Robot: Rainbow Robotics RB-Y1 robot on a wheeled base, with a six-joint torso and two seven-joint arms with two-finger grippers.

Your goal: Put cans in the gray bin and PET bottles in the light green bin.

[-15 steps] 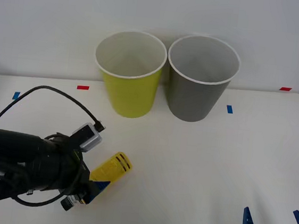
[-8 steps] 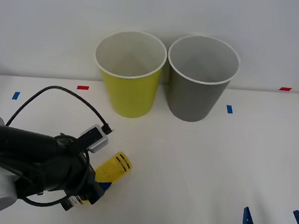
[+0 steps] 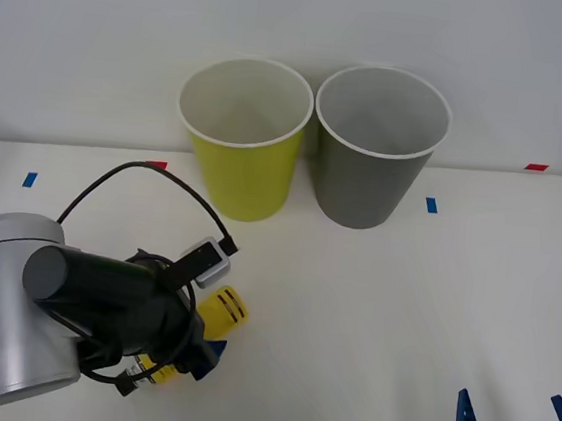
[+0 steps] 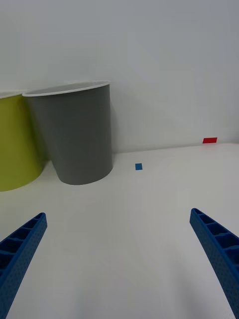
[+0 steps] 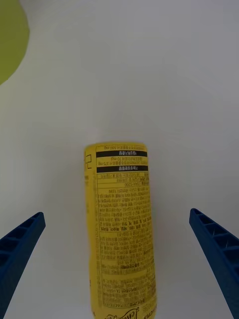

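White table (image 3: 401, 314), white wall behind, a few bits of red and blue tape along the far edge, nothing else about. At the far middle, two bins stand side by side: the green bin (image 3: 244, 136) on the left, the gray bin (image 3: 378, 145) on the right, both upright and open-mouthed, rims nearly touching.

Down at near left, the bottle (image 3: 218, 311) lies on its side on the table, yellow label up, one end pointing far and right toward the bins. The left gripper (image 5: 119, 269) hovers right over it, fingers spread wide, one on each side of the body, not touching. From the front view the arm covers most of the bottle; its near end is hidden.

How will it handle? Small, slim, plastic, so probably light. A round body on a smooth top will likely roll if one finger touches first, so both should meet it together. The label looks slick; a squeeze across the middle of the barrel, where it is straight-sided, seems the safest hold. The wall may give a little under pressure, so firm, not crushing.

The right gripper (image 4: 119, 264) waits at near right, fingers apart, holding nothing, facing the gray bin.
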